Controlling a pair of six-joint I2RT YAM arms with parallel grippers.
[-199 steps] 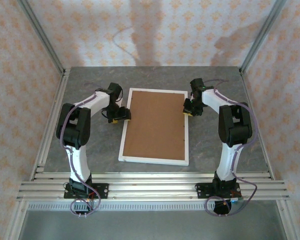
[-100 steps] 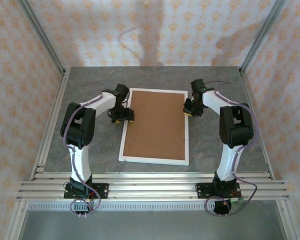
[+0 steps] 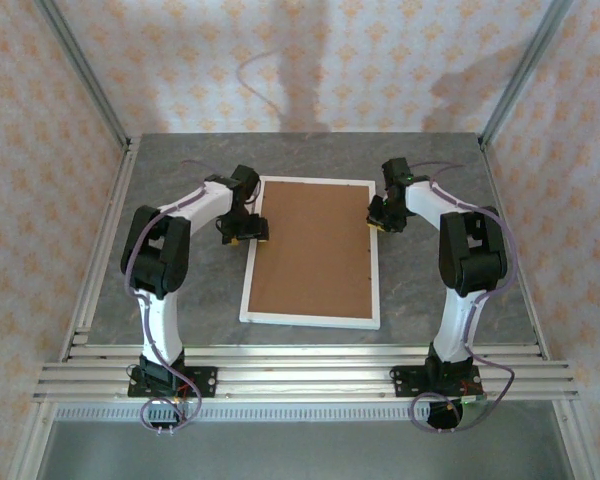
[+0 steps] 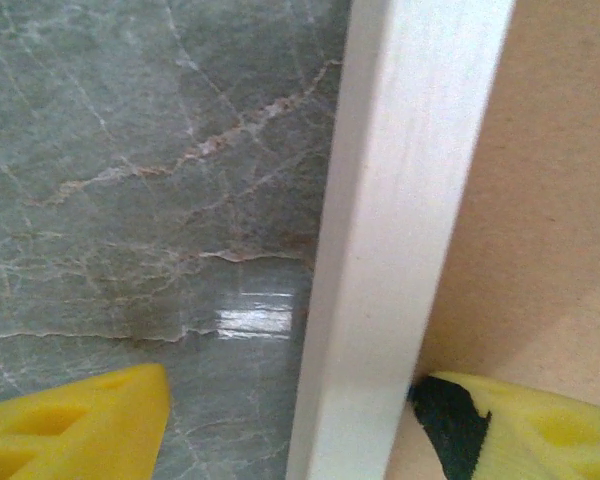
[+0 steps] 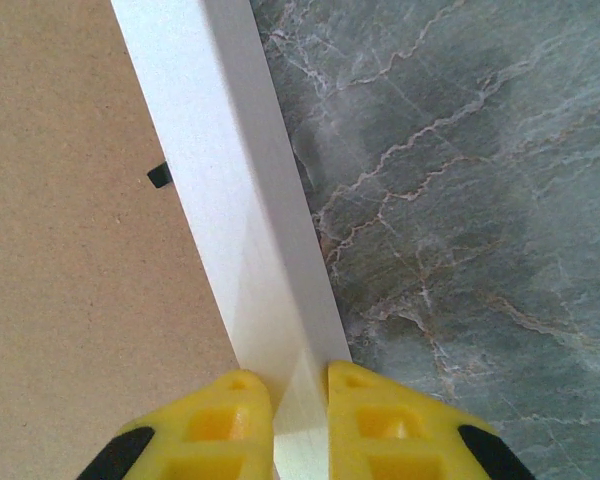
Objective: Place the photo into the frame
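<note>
The frame [image 3: 308, 321] lies flat mid-table, its thin white border around a brown backing board [image 3: 310, 250]. The photo is hidden. My left gripper [image 3: 248, 232] is open astride the frame's left rail [image 4: 390, 220]. One yellow finger [image 4: 80, 425] stands over the table, apart from the rail, and the other [image 4: 525, 425] rests over the backing board [image 4: 540, 220] against the rail's inner side. My right gripper [image 3: 376, 218] is shut on the right rail [image 5: 230, 180], its pads pinching the white strip [image 5: 300, 400].
The grey marble table [image 3: 430, 290] has free surface left, right and behind the frame. Aluminium rails [image 3: 300, 370] run along the near edge by the arm bases. Patterned walls and metal posts [image 3: 90, 90] enclose the sides. A small black tab [image 5: 159, 175] sits on the backing board.
My left gripper has hardly moved and is astride the frame's left rail. The right gripper has kept its hold on the right rail.
</note>
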